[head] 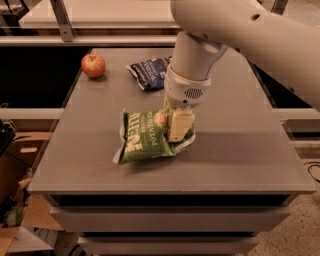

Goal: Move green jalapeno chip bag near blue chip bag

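The green jalapeno chip bag (142,137) is at the middle of the grey table (240,150), its right end raised and its left end low near the surface. My gripper (178,131) comes down from above and is shut on the bag's right end. The blue chip bag (149,72) lies flat at the back of the table, just left of my arm's wrist (192,70) and a short way behind the green bag.
A red apple (93,65) sits at the table's back left. Another table surface (100,12) stands behind. Cardboard boxes (15,220) lie on the floor at the left.
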You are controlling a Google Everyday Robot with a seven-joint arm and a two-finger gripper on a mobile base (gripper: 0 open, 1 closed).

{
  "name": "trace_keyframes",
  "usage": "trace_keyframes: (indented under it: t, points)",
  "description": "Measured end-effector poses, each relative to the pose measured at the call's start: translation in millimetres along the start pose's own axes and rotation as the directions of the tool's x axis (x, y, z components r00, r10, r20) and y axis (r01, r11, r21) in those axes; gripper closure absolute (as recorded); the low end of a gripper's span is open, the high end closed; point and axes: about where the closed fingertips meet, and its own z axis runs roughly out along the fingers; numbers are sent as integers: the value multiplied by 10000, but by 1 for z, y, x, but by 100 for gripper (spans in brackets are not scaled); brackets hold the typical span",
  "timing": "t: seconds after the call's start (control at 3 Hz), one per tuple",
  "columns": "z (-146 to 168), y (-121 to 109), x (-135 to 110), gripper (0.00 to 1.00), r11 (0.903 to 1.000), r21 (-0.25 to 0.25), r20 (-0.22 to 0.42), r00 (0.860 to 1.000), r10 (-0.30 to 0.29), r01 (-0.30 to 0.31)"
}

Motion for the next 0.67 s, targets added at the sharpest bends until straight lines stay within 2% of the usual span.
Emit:
trace_keyframes:
  t: [0.33, 0.67]
  points:
    - [-37, -10, 6, 100, 9965, 831, -4, 10000, 83, -82]
    - [-71, -17, 12, 100, 9880, 1538, 28, 9999, 118, -121]
